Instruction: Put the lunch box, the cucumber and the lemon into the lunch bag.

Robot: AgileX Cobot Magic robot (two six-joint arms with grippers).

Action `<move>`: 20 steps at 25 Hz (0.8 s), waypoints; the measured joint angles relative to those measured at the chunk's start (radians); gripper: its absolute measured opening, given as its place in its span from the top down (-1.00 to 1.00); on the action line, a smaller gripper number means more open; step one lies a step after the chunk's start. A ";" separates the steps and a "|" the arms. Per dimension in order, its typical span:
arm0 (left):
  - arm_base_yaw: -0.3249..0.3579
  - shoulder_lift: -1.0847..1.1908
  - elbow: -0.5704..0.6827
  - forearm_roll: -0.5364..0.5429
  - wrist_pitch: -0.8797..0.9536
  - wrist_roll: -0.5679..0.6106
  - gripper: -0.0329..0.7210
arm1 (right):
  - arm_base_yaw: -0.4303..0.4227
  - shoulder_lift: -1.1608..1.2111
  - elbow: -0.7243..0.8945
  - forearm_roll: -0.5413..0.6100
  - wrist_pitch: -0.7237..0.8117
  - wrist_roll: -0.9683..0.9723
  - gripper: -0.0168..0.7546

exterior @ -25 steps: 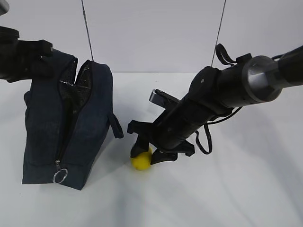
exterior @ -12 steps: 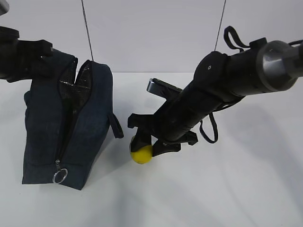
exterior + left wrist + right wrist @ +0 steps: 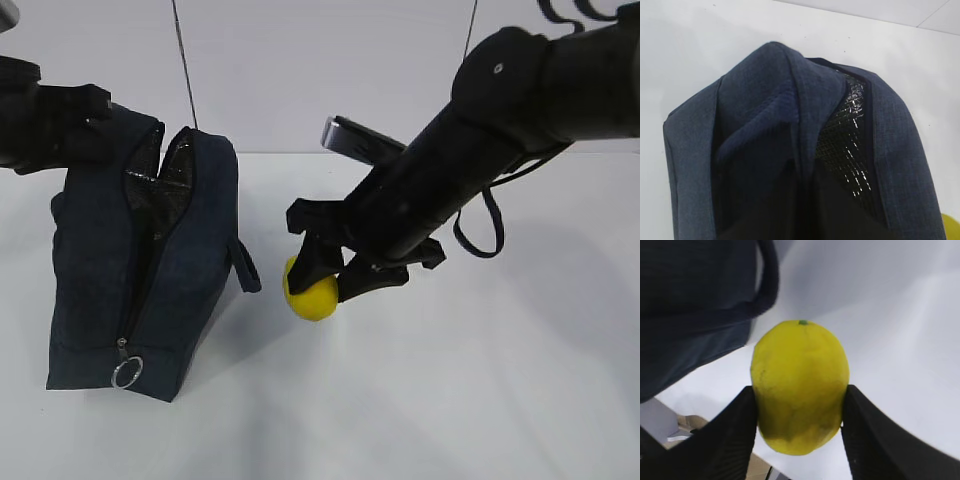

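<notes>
Lemon [image 3: 799, 387] sits clamped between the right gripper's [image 3: 322, 278] jaws, clear above the bench [image 3: 450, 400], right of the lunch bag [image 3: 140, 270].

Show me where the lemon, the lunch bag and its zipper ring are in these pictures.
lemon [image 3: 312, 296]: exterior view, on its yellow skin below the gripper fingers.
lunch bag [image 3: 190, 270]: exterior view, on the navy fabric side panel.
zipper ring [image 3: 126, 372]: exterior view, on the silver ring at the bag's near lower end.
</notes>
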 joint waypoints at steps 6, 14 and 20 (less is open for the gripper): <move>0.000 0.000 0.000 0.000 0.000 0.000 0.90 | -0.010 -0.087 -0.043 0.002 0.061 -0.001 -0.12; 0.000 0.000 0.000 -0.014 0.000 0.000 0.90 | -0.009 -0.105 -0.193 0.095 0.122 -0.007 -0.12; 0.000 0.000 0.000 -0.026 0.000 0.000 0.90 | -0.003 -0.105 -0.229 0.214 0.057 -0.066 -0.12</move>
